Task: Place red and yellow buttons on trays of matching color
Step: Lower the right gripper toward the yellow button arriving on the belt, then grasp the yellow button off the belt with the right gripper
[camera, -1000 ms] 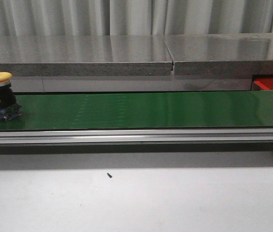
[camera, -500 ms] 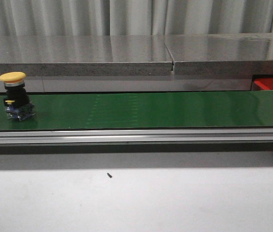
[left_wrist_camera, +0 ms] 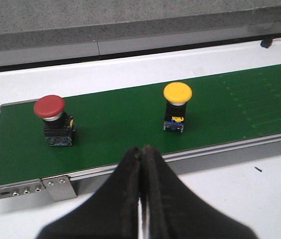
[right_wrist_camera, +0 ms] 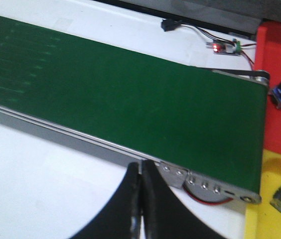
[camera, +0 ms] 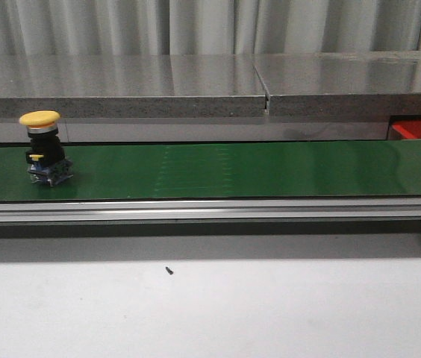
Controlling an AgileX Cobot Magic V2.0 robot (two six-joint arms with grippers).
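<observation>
Both grippers pressed together, empty. Front view: yellow button [camera: 42, 148] upright on belt [camera: 270, 168], my left end. Left wrist: left gripper [left_wrist_camera: 141, 154] above belt, between red and yellow buttons. Right wrist: right gripper [right_wrist_camera: 140, 172] near belt end; red tray [right_wrist_camera: 280, 74], possibly yellow tray [right_wrist_camera: 275, 169] beside. Both arms moving; next, spread fingers, pick.

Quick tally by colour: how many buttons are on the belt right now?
Yellow button: 1
Red button: 1
Total on the belt: 2
</observation>
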